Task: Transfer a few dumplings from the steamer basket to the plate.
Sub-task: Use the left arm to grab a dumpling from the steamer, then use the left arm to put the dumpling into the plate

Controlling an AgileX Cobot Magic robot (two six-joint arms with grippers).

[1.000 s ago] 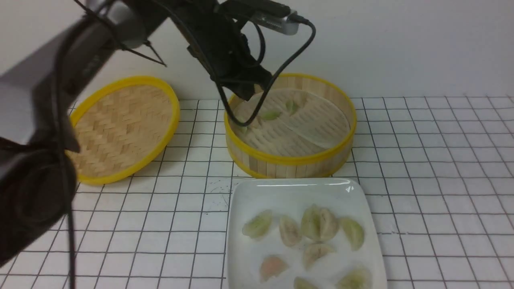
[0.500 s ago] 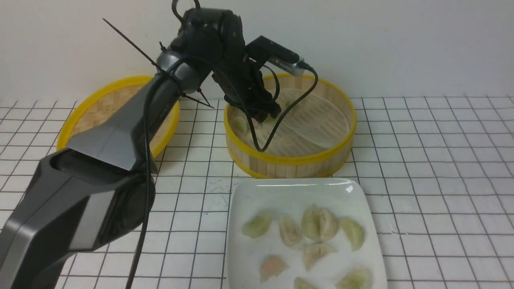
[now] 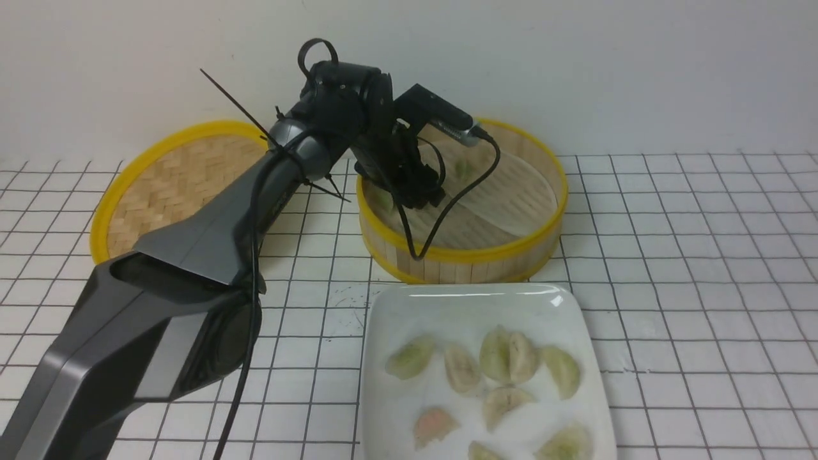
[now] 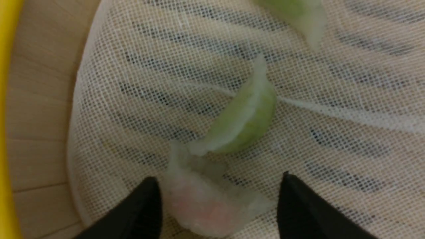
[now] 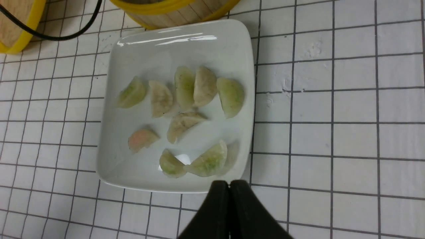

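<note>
Inside steamer basket (image 3: 460,259), on liner sheet (image 4: 332,149): left gripper (image 4: 217,179) positioned low, jaws spread. Pink dumpling (image 4: 202,205) bracketed between fingertips, not clamped. Green dumpling (image 4: 242,122) touching pink one's tip, just beyond.
Step judged: pick, pre-grasp.
Next move: jaws to be closed gently on pink one only. Soft skin not to be crushed, liner not to be pinched. Then lift and carry to plate (image 3: 473,300), where several dumplings (image 3: 508,354) are laid.
Right gripper (image 5: 229,186) clenched, empty, held high above table.
</note>
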